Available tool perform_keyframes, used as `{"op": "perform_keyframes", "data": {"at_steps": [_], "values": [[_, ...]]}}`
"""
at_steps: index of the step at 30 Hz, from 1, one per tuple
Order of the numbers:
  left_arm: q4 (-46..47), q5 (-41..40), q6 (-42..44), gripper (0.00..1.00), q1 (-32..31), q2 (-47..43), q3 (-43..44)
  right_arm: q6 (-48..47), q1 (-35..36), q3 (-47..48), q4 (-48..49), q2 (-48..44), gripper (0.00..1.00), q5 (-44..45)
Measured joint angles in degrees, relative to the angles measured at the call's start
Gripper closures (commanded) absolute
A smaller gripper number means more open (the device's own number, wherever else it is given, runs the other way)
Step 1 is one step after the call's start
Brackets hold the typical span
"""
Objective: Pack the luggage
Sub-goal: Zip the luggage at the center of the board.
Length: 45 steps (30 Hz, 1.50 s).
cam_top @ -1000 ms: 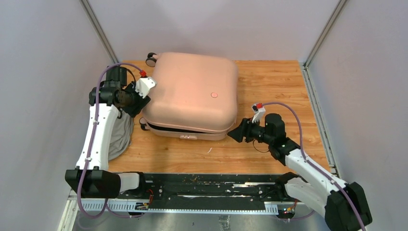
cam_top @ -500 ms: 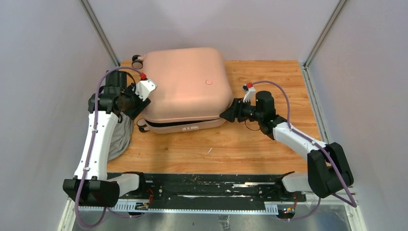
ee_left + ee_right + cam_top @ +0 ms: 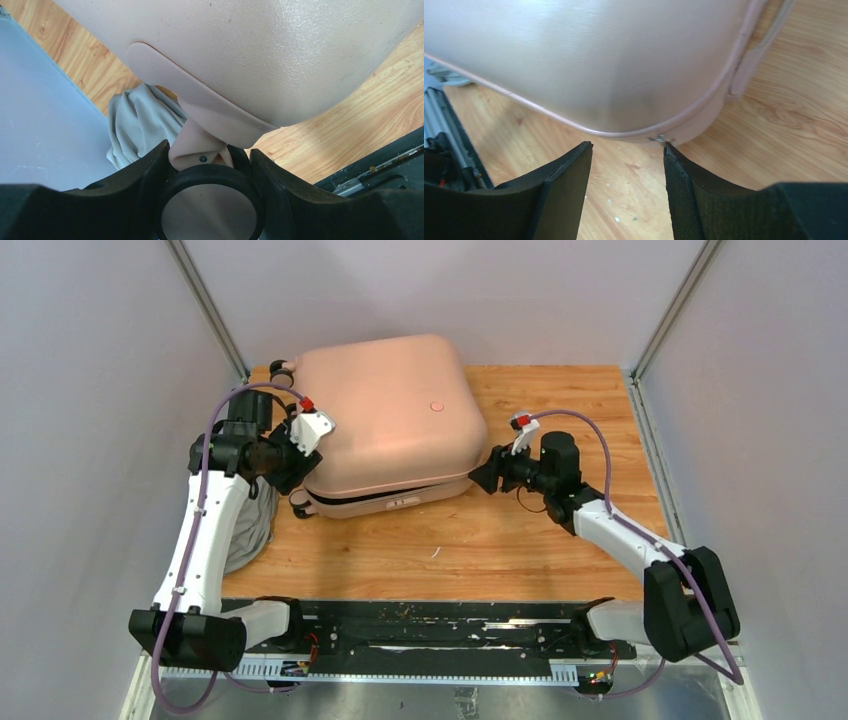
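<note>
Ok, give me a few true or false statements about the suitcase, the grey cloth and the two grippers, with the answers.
1. The luggage lies flat on the wooden table. True.
2. The grey cloth sits on top of the luggage. False: it lies on the table, left of the luggage.
3. The right gripper is open and empty. True.
4. The right gripper is at the luggage's far left corner. False: it is at the near right corner.
5. The left gripper is closed on a pink part of the luggage. True.

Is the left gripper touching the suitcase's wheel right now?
Touching. In the left wrist view the wheel of the luggage sits wedged between the left gripper's fingers, its black tyre against both.
</note>
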Motion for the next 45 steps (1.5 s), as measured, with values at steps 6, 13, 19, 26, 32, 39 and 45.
{"op": "perform_keyframes", "data": {"at_steps": [6, 13, 19, 26, 32, 39, 45], "values": [[-0.9, 0.0, 0.2, 1.0, 0.0, 0.6, 1.3, -3.3, -3.6, 0.0, 1.0, 5.9, 0.42, -3.0], [-1.7, 0.0, 0.5, 1.0, 0.0, 1.3, 2.4, -6.1, -4.0, 0.0, 2.9, 8.7, 0.47, -7.0], [-2.1, 0.0, 0.7, 1.0, 0.0, 1.6, 2.8, -8.5, -4.0, 0.0, 7.3, 11.1, 0.52, -8.8], [-2.1, -0.1, 0.9, 1.0, 0.0, 1.6, 3.0, -11.0, -4.0, 0.0, 8.3, 12.7, 0.73, -9.1], [-2.2, -0.2, 1.1, 1.0, 0.0, 1.7, 3.3, -11.4, -4.0, 0.0, 8.6, 12.2, 0.88, -9.7], [-2.2, -0.3, 1.1, 1.0, 0.0, 1.7, 3.3, -11.7, -4.0, 0.0, 7.8, 10.9, 1.0, -9.5], [-2.2, -0.3, 1.3, 1.0, 0.0, 1.7, 3.3, -11.7, -4.0, 0.0, 7.4, 10.7, 1.0, -9.6]]}}
